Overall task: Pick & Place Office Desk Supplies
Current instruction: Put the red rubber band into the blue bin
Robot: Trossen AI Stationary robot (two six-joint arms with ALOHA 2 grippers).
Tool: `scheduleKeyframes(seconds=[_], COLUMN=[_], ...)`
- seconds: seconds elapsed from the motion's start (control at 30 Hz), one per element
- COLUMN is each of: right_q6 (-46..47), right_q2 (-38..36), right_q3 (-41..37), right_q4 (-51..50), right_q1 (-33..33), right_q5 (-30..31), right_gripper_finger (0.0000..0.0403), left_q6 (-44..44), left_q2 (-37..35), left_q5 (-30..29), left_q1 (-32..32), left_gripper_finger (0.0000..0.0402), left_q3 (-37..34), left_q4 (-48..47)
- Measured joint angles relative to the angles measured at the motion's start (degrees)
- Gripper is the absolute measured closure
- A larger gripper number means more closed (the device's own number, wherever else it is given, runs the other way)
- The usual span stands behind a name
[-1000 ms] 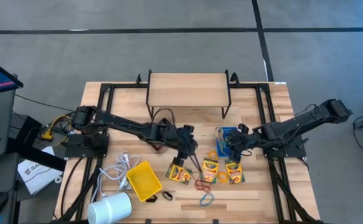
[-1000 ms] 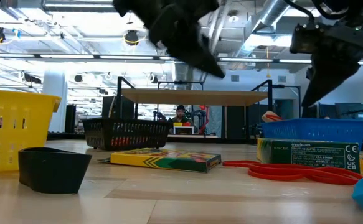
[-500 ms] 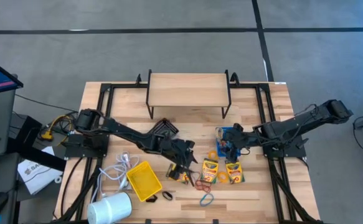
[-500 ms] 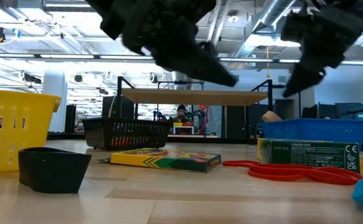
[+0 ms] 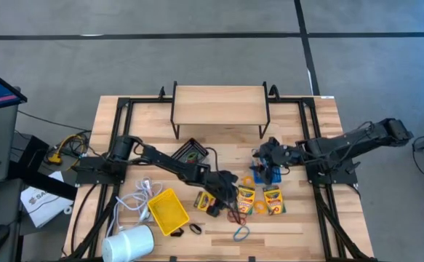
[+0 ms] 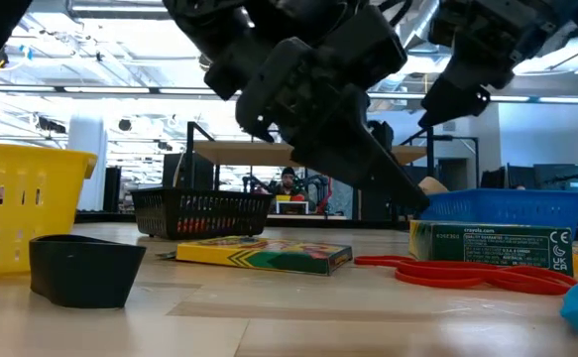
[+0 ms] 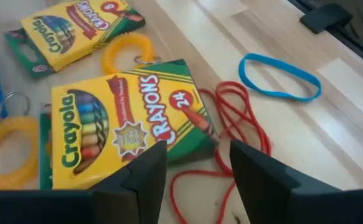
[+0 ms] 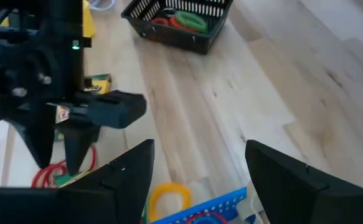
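My left hand (image 7: pixel 193 171) hangs open and empty just above the middle crayon box (image 7: pixel 128 127), which lies flat on the counter (image 5: pixel 292 222) beside the red rubber bands (image 7: pixel 234 115). My right hand (image 8: pixel 197 168) is open too, holding nothing, poised over the blue bin (image 5: pixel 264 164). The black basket (image 8: pixel 180 22) sits well apart.

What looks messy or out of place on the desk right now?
Red rubber bands lie tangled, partly under a crayon box. Three crayon boxes sit loose at different angles, and a white cable sprawls beside the yellow bin.
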Motion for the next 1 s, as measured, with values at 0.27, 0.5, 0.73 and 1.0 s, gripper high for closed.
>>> scheduleKeyframes(seconds=[0.27, 0.5, 0.73, 1.0], right_q6=[-0.3, 2.4, 4.1, 8.9], right_q2=[0.0, 0.0, 0.0, 0.0], right_q3=[0.5, 0.5, 0.5, 0.5], right_q4=[0.1, 0.1, 1.1, 2.3], right_q1=[-2.9, -3.4, -2.4, -0.4], right_q5=[0.0, -1.8, -5.4, -6.8], right_gripper_finger=[0.0154, 0.0154, 0.0154, 0.0154], left_q6=[-3.2, -5.6, -6.6, -8.5], left_q2=[-0.2, -0.2, -0.2, -0.3], left_q5=[0.0, -0.7, -3.0, -4.2], left_q1=[-0.6, -0.5, -1.0, -2.3], left_gripper_finger=[0.0252, 0.0262, 0.0266, 0.0266], left_q3=[0.3, 0.3, 0.3, 0.3], left_q4=[-1.0, -1.7, -1.8, -5.1])
